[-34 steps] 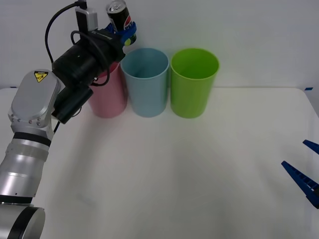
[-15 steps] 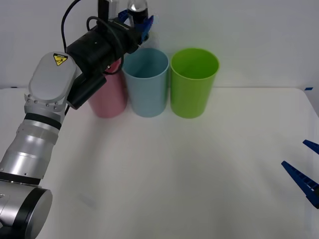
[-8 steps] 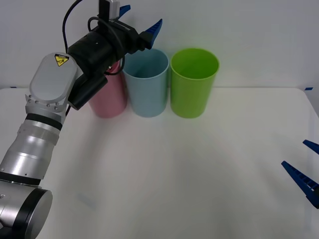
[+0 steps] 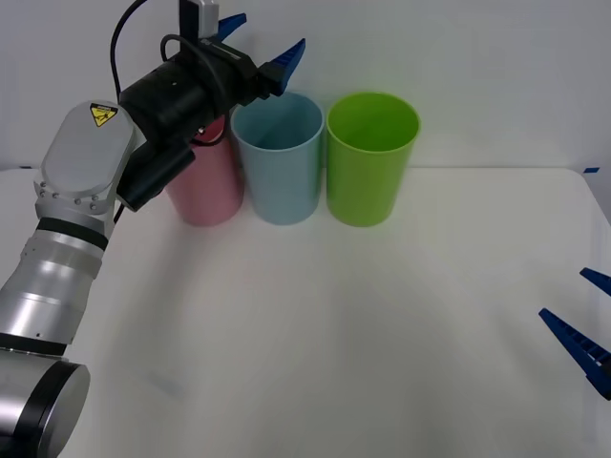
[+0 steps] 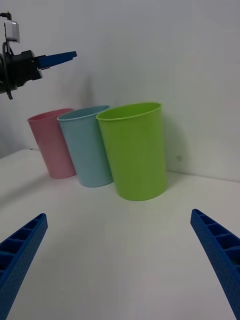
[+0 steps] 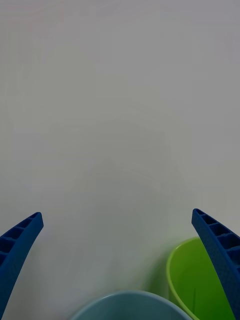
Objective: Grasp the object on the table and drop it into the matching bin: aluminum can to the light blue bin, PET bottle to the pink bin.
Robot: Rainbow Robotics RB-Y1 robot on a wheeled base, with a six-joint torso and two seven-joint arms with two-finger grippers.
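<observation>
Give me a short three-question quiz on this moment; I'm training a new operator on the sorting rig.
1. True or false: the left gripper is open and holds nothing.
2. Which bin is the left gripper above? A) pink bin B) light blue bin C) green bin
3. Where is the right gripper?

Key:
1. True
2. B
3. Low at the right edge of the table, open, far from the bins.

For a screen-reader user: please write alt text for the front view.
The left gripper hangs open above the light blue bin, which stands between a pink bin and a green bin on a white table.
</observation>
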